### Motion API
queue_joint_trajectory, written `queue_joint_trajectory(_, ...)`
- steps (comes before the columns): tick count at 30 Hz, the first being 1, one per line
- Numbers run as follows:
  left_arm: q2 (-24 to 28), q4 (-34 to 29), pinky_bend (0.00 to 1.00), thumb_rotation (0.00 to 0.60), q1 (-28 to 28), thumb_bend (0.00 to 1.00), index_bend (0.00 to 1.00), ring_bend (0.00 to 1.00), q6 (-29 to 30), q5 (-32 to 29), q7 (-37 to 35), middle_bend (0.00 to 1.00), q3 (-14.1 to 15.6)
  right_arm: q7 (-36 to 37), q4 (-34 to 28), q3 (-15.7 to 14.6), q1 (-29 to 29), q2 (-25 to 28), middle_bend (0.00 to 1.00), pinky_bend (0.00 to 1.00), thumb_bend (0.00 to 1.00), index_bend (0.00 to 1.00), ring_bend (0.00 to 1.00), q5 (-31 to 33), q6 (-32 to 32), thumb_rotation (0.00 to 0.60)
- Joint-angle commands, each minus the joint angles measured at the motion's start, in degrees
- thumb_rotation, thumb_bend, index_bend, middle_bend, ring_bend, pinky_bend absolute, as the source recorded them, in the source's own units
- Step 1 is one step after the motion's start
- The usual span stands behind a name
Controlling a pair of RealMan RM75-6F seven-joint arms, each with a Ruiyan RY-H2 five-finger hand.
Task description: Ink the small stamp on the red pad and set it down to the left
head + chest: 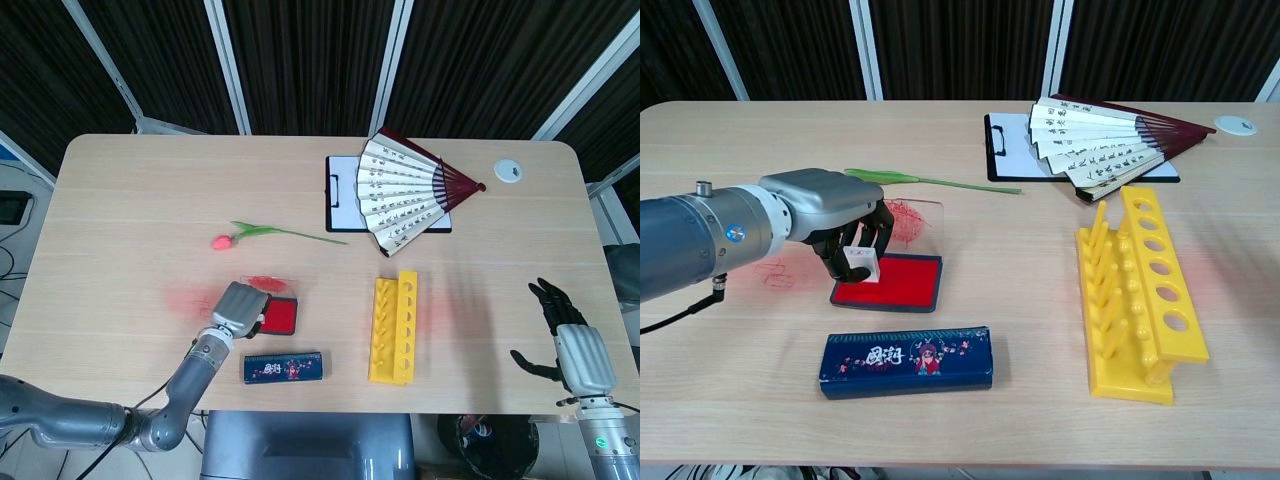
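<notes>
My left hand (835, 225) pinches the small stamp (861, 267) by its sides over the red pad (902, 283); light, rigid, likely slippery, so I grip high.

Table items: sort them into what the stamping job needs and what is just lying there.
Job:
- small stamp, held by the left hand
- red pad, under the stamp

Lying about:
- blue box
- yellow rack
- tulip
- folding fan on a clipboard
- white disc
- right hand, idle with nothing in it
</notes>
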Motion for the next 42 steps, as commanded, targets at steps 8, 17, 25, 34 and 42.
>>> queue_joint_trajectory(8, -0.3, 2.3, 0.55, 0.600, -1.7, 0.45, 0.62, 0.45, -2.3, -2.1, 0.2, 0.60, 0.7, 0.1, -0.1, 0.0, 0.0, 0.0, 0.00, 0.19, 0.26, 0.01, 0.00, 0.2, -0.2, 0.600)
queue_joint_trajectory(17, -0.7, 3.2, 0.55, 0.600, -2.1, 0.45, 0.62, 0.45, -2.4, -2.3, 0.0, 0.60, 1.8, 0.1, -0.1, 0.0, 0.0, 0.0, 0.00, 0.19, 0.26, 0.01, 0.00, 0.2, -0.1, 0.600)
queue_joint_trajectory(25, 0.8, 0.6, 0.55, 0.600, -2.6, 0.45, 0.62, 0.45, -1.4, -1.8, -0.6, 0.60, 0.7, 0.2, -0.2, 0.0, -0.1, 0.1, 0.00, 0.19, 0.26, 0.01, 0.00, 0.1, 0.0, 0.600)
queue_joint_trajectory(34, 3.1, -2.1, 0.55, 0.600, -4.0, 0.45, 0.62, 0.45, -2.0, -3.6, -0.4, 0.60, 0.2, 0.2, -0.2, 0.0, -0.1, 0.1, 0.00, 0.19, 0.26, 0.01, 0.00, 0.0, 0.1, 0.600)
queue_joint_trajectory(42, 2.5, -0.6, 0.55, 0.600, -4.7, 0.45, 0.62, 0.45, -2.3, -3.8, -0.3, 0.60, 1.3, 0.2, -0.2, 0.0, -0.1, 0.1, 0.00, 0.19, 0.26, 0.01, 0.00, 0.1, -0.1, 0.600)
